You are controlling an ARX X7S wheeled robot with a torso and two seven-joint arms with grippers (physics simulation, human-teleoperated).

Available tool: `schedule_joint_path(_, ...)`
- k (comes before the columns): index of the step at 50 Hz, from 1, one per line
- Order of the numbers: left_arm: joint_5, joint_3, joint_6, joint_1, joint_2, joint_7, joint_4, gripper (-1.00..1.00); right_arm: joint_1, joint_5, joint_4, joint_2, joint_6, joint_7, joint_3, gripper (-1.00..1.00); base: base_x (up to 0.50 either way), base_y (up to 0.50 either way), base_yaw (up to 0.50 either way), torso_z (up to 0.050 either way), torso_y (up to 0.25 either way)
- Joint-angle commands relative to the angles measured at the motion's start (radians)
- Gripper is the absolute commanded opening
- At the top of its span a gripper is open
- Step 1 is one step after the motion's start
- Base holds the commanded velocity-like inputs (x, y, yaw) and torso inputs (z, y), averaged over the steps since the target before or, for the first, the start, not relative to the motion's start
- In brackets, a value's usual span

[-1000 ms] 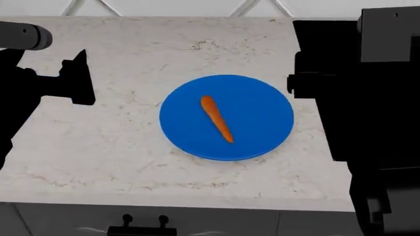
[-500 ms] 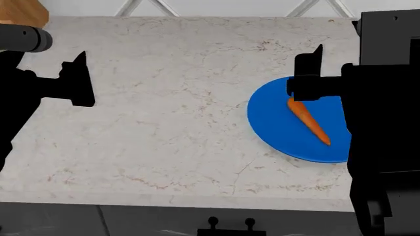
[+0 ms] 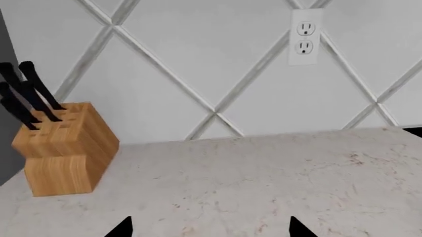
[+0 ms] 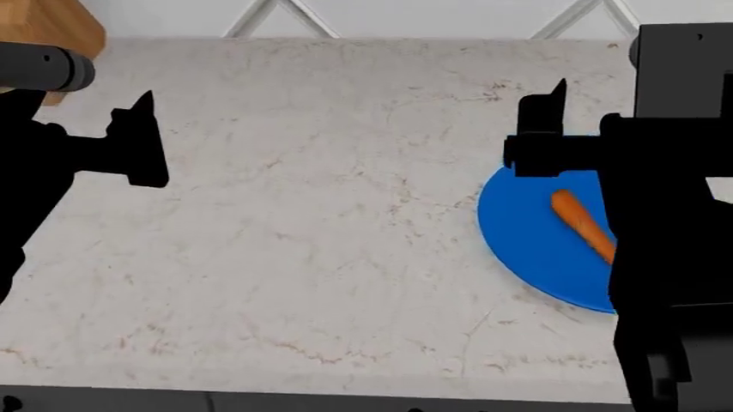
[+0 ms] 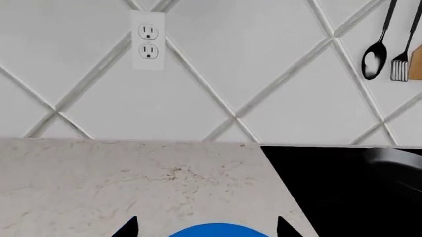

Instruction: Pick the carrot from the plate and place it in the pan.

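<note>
- Carrot (image 4: 582, 225) lying on the blue plate (image 4: 533, 245), thick end toward the wall, tip hidden behind the right arm.
- Plate resting on the marble counter (image 4: 321, 223), right part covered by that arm.
- Right gripper (image 5: 205, 228) above the plate's far edge, fingertips apart, holding nothing.
- Left gripper (image 3: 209, 228) well apart over bare counter, likewise spread and empty.
- Dark pan (image 5: 396, 157) at the edge of the right wrist view on a black cooktop (image 5: 329, 182).
- Knife block (image 3: 63, 148) by the wall.
</note>
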Motion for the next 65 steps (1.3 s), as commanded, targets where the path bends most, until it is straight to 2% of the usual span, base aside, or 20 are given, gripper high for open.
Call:
schedule_joint_path(1, -0.012, -0.003, -0.011, 0.003, 0.003, -0.009, 0.013, 1.00, -0.004, 0.003, -0.006, 0.003, 0.002, 0.005, 0.003, 1.00, 0.44, 0.00, 0.00, 0.000, 0.000)
schedule_joint_path(41, -0.023, 0.006, -0.002, 0.000, 0.001, -0.013, 0.005, 1.00, -0.017, 0.019, -0.031, 0.017, 0.019, 0.015, 0.008, 1.00, 0.44, 0.00, 0.00, 0.000, 0.000)
schedule_joint_path(52, -0.025, 0.007, 0.008, 0.004, 0.000, -0.012, -0.003, 1.00, -0.015, 0.025, -0.049, 0.020, 0.050, 0.015, -0.008, 1.00, 0.01, 0.00, 0.00, 0.000, 0.001)
schedule_joint_path(58, -0.026, 0.010, 0.014, 0.004, 0.002, -0.010, -0.009, 1.00, -0.002, 0.049, -0.118, 0.038, 0.140, 0.023, 0.000, 1.00, 0.00, 0.00, 0.00, 0.000, 0.000)
schedule_joint_path(65, -0.032, 0.010, 0.011, 0.005, 0.001, -0.011, 0.001, 1.00, 0.039, 0.104, -0.256, 0.081, 0.371, 0.039, 0.007, 1.00, 0.00, 0.00, 0.00, 0.000, 0.000)
